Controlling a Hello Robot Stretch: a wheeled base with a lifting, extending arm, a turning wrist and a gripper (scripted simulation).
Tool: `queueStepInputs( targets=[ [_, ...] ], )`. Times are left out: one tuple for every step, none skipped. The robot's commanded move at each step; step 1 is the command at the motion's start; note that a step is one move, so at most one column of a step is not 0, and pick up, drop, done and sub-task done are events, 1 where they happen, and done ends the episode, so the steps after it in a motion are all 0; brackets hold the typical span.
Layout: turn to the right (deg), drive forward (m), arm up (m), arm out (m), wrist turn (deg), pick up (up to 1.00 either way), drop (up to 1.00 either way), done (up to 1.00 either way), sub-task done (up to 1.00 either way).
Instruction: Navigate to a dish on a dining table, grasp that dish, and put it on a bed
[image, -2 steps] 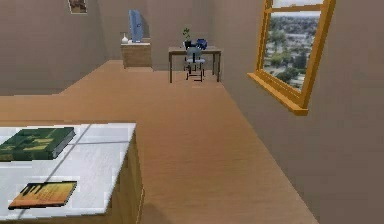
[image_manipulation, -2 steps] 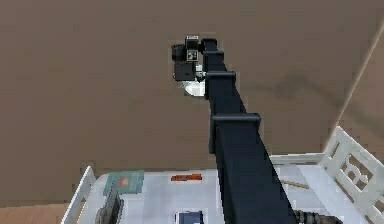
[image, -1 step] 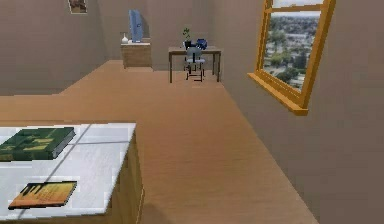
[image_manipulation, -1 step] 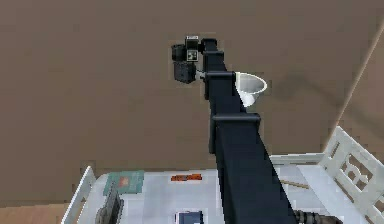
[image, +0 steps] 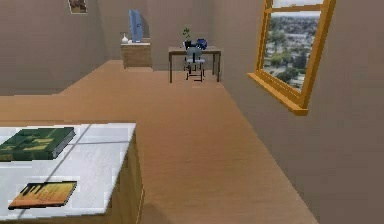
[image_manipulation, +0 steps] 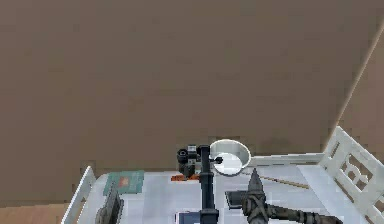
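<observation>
Beside the arm's far end: white round shallow dish (image_manipulation: 231, 158), at the far edge of the white bed, below the plain brown wall (image_manipulation: 150, 70).
Arm: dark square arm bar (image_manipulation: 205, 190), reaching out across the bed, probably so that the fingers come level with the dish.
Gripper: dark two-finger gripper (image_manipulation: 187, 155), just left of the bar's tip in the arm side view; the dish lies just right of that tip. Contact cannot be judged.
Grip state: cannot be told; with the dish over or on the bed at the gripper's end, it is equally unclear whether anything is held.
End board: white cut-out board (image_manipulation: 350, 165) at the bed's right end.
Robot position: alongside the bed, judged from the arm side view, so the arm can reach sideways.
</observation>
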Motion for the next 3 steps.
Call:
queueStepInputs(
  targets=[
    [0.0,0.00,-0.32,0.00,0.0,0.00,0.00,0.00,0.00],
    [0.0,0.00,0.00,0.00,0.0,0.00,1.00,0.00,0.00],
    [0.0,0.00,0.10,0.00,0.0,0.00,0.00,0.00,0.00]
  ],
)
